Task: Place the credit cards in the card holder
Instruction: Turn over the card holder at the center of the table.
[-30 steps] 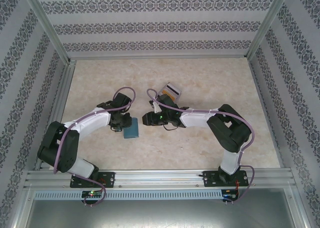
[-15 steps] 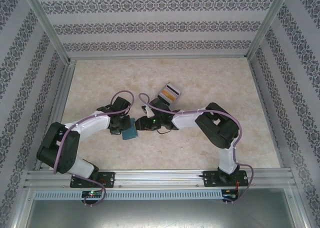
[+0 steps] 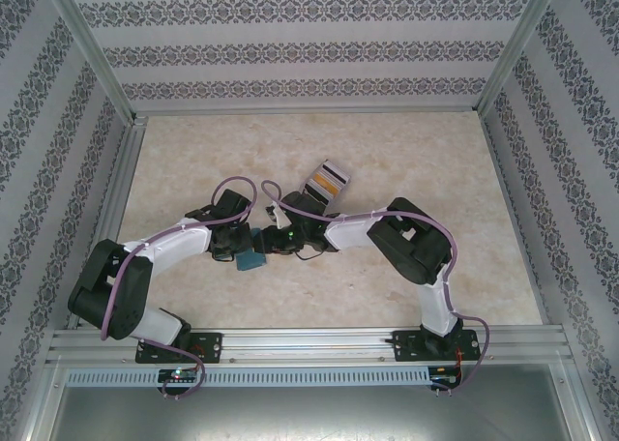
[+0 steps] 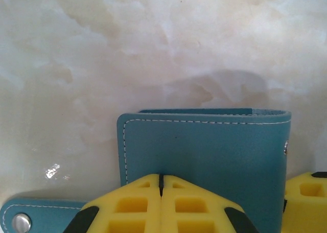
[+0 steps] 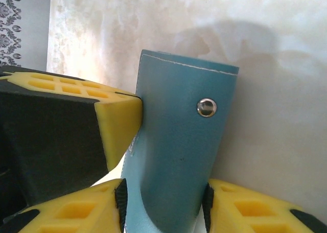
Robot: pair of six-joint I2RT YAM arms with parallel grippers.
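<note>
Marbled beige stone pattern covers the tabletop [image 3: 416,151], which is boxed in by wallpapered walls and an aluminium frame. Both arms bend inward from the near edge. The left arm [image 3: 164,240] and the right arm [image 3: 406,240] meet just left of the middle, over the card holder [image 3: 250,260].

From above, the card holder is a small teal block on the tabletop between the two wrists. In the left wrist view it [image 4: 204,151] is folded shut, with white stitching along its edge.

The left fingers [image 4: 176,192] are pressed together with only a thin seam between the yellow pads. They sit against the near side of the card holder, and I cannot tell whether anything thin is pinched in that seam. The right fingers [image 5: 245,205] are partly open and clamp the card holder [image 5: 179,156] from both sides, with the black inner pads touching its covers. A yellow tip of the left fingers touches its left edge in that view.

Farther back, apart from the arms, a clear box [image 3: 330,164] holds the credit cards [image 3: 326,180], which show an orange band and a dark one.

A teal strap [image 4: 46,212] with a metal snap lies at the lower left of the left wrist view. A second snap stud [image 5: 207,107] sits on the card holder's cover.
</note>
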